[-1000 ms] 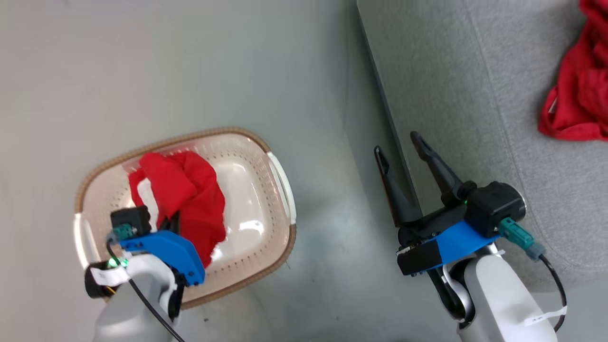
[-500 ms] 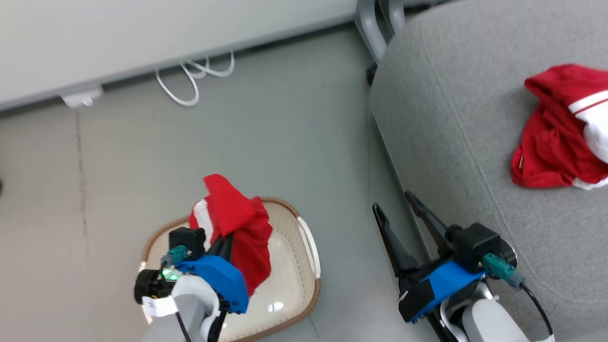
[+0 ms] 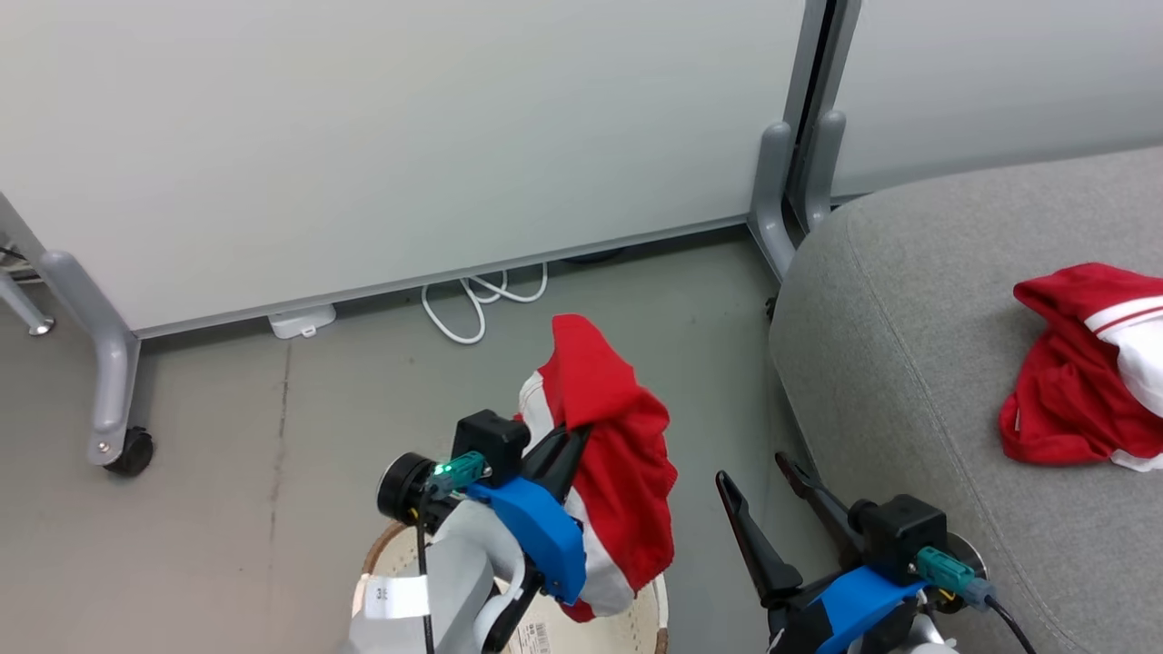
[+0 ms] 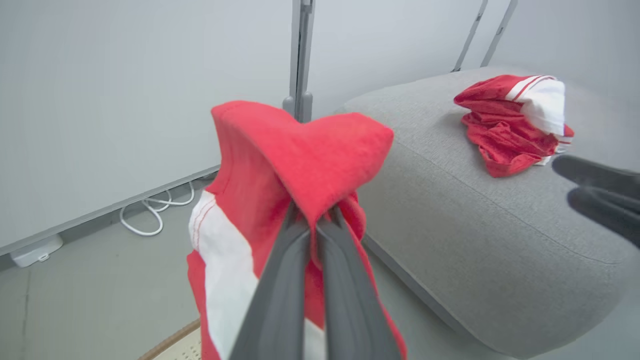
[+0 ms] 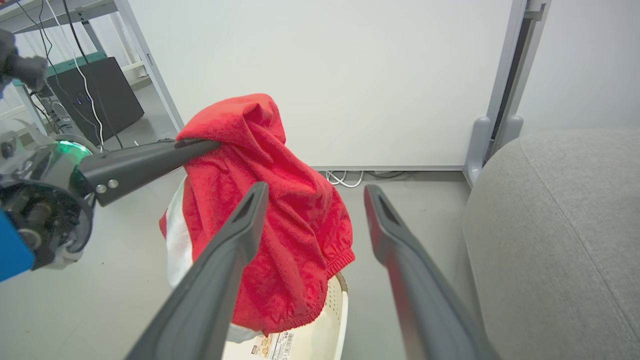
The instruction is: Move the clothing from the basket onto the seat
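Pinched a red garment in the closed left gripper at lower centre, draped lengthwise downward above the basket (mostly cut off by the bottom edge). Faced the seat off to the right, other garment on it. Gaped wide and empty at lower right: right gripper, nearer the seat.

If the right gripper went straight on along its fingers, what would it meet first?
Probably the white panel above the cable; garment hangs left of that line, seat right. Depth unclear.

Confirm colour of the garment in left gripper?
Bright red garment with a white panel; best in left wrist view.
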`<state>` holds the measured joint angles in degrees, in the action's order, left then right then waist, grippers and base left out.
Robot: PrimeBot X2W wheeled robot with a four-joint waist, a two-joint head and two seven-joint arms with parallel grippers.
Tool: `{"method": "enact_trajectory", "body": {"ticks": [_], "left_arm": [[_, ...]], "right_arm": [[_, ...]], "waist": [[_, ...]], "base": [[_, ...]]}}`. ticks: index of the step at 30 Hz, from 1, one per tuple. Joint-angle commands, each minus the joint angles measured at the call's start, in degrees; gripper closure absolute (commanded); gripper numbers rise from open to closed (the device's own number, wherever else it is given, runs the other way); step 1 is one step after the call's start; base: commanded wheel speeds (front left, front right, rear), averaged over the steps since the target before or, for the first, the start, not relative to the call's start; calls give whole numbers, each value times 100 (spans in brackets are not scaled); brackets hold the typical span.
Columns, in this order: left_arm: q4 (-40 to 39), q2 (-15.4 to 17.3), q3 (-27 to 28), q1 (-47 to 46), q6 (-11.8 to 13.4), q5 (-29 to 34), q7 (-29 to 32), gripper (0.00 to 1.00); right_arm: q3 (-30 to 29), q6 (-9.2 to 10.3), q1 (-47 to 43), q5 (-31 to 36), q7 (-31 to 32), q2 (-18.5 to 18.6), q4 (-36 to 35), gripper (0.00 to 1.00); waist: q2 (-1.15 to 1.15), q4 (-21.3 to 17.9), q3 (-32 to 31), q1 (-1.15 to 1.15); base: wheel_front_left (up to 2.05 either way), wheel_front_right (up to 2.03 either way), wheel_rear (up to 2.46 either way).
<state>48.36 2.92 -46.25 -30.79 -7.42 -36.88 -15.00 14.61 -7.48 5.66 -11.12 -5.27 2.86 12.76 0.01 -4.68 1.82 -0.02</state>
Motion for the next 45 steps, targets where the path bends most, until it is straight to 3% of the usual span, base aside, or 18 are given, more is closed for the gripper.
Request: {"method": "enact_trajectory", "body": {"ticks": [1, 18, 45], "left_arm": [[-73, -2, -100, -136, -9, -37, -26, 100], [-720, 0, -1201, -1329, -8, -607, -13, 100], [-634, -2, -1531, -1461, 14, -947, -26, 100]], "right_arm": [[13, -2, -109, -31, 21, 5, -27, 0], [96, -3, -211, -118, 104, 5, -157, 0], [691, -3, 354, -372, 275, 6, -72, 0]], "waist": [[-1, 126, -157, 2], [-1, 284, -324, 2], [-1, 238, -205, 2]], "base": [[0, 0, 0], [0, 0, 0], [0, 0, 0]]}}
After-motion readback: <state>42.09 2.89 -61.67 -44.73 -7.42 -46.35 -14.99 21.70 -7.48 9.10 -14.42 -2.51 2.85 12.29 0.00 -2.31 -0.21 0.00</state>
